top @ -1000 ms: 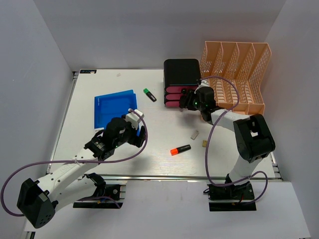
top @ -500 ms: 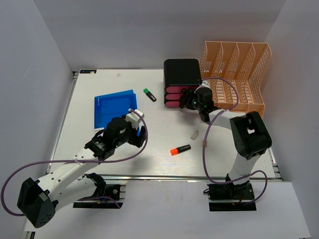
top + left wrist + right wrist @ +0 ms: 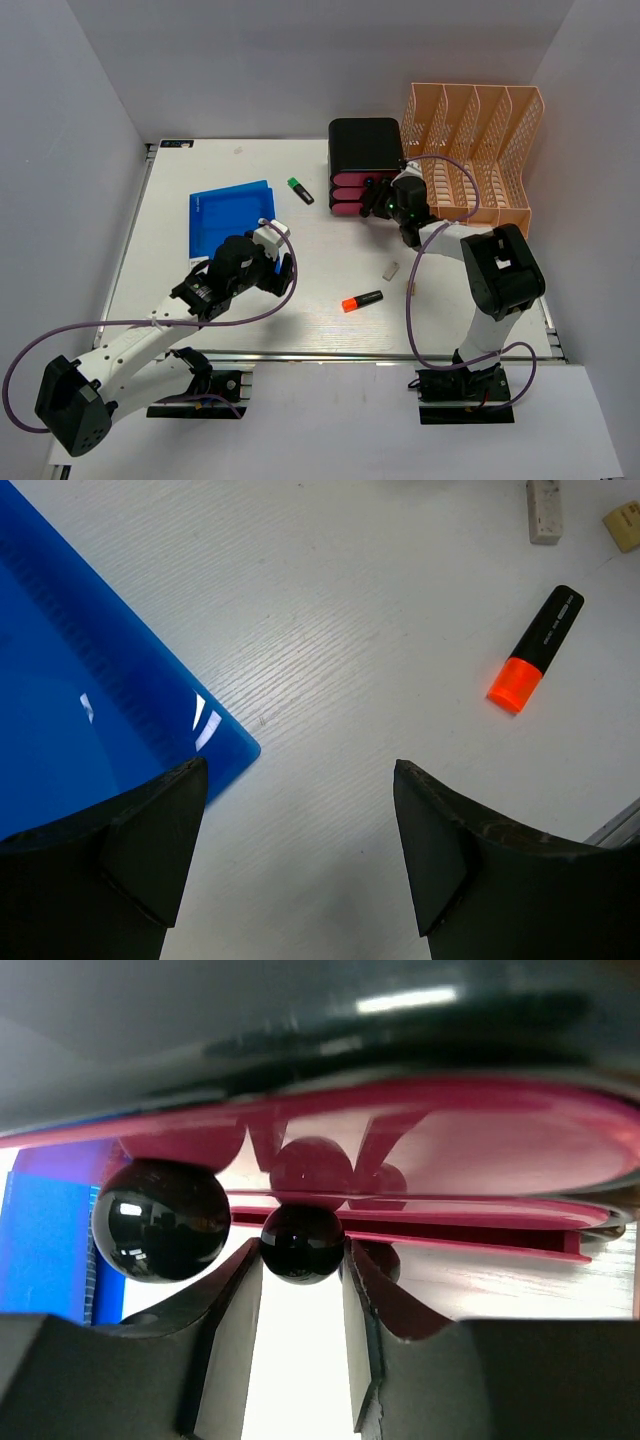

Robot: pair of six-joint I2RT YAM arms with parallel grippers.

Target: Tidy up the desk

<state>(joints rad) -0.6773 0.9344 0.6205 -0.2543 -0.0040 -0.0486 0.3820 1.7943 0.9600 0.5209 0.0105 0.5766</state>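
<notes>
The white desk (image 3: 320,235) holds a black drawer unit (image 3: 365,150) with pink drawers (image 3: 450,1160) at the back. My right gripper (image 3: 376,202) is at the unit's front, shut on the small black round knob (image 3: 302,1243) of a lower drawer; a second knob (image 3: 160,1220) shows to its left. My left gripper (image 3: 283,272) hovers open and empty over bare desk (image 3: 330,680), beside the corner of a blue folder (image 3: 230,215), which also shows in the left wrist view (image 3: 80,710).
A peach lattice file rack (image 3: 480,150) stands at the back right. A green highlighter (image 3: 300,190), an orange highlighter (image 3: 362,300) and a white eraser (image 3: 391,270) lie loose. The left wrist view shows a tan eraser (image 3: 622,525). A purple cable (image 3: 412,290) hangs over the desk.
My right gripper has shifted slightly left, up against the drawer front. The left arm has hardly moved.
</notes>
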